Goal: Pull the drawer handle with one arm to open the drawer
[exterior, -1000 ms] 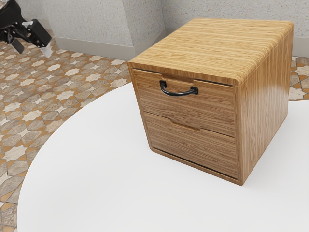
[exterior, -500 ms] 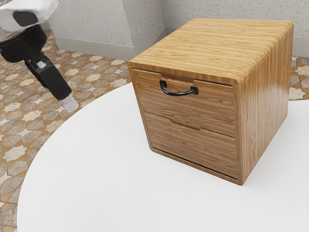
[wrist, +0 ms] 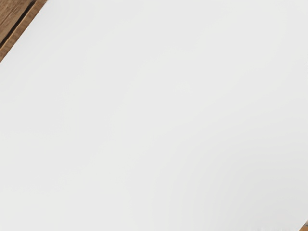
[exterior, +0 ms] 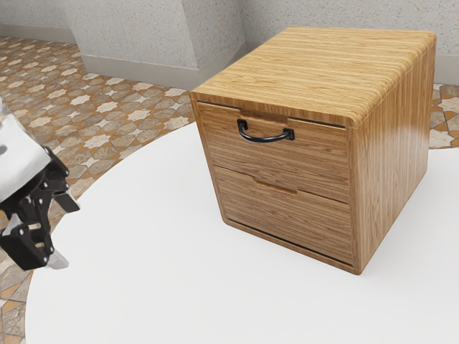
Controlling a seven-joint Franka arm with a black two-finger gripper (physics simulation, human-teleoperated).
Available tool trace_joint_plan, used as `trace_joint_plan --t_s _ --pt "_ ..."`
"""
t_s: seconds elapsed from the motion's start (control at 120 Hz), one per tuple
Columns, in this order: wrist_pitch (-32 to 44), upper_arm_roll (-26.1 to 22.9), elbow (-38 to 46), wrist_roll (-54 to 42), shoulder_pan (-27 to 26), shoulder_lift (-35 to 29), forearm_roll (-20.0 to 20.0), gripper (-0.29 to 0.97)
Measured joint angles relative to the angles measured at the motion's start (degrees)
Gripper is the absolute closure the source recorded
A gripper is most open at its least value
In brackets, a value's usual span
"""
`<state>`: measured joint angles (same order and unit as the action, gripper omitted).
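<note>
**Gripper (exterior: 66, 235) well short of the handle (exterior: 265, 133), fingers apart and empty.**

The gripper hung at the counter (exterior: 158, 279) edge, at 8 o'clock in the exterior view. The black handle sat well apart from it toward 2 o'clock, on the upper drawer (exterior: 287, 156) of the cabinet (exterior: 323, 72), whose front looked flush and shut. A good approach would likely level the hand, set the fingers across the bar's middle, close firmly, then pull straight out toward 7 o'clock. The counter was round, white and smooth, with patterned floor (exterior: 86, 115) and speckled wall (exterior: 143, 29) behind at 11 o'clock.
</note>
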<state>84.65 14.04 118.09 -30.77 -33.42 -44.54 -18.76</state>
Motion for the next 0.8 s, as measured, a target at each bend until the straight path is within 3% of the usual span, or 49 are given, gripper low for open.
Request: trace_joint_plan --t_s 0.3,0.4,0.5,0.8 --pt "7.6 3.87 1.08 -20.72 -2.38 2.13 0.77 0.0" --pt "9.14 6.15 -1.19 -25.52 -5.31 6.53 -0.41 0.0" --pt "11.44 8.3 -5.03 -29.1 -7.04 12.5 0.37 0.0" --pt "22.67 10.23 -5.71 -34.35 -7.53 15.91 2.99 0.0"
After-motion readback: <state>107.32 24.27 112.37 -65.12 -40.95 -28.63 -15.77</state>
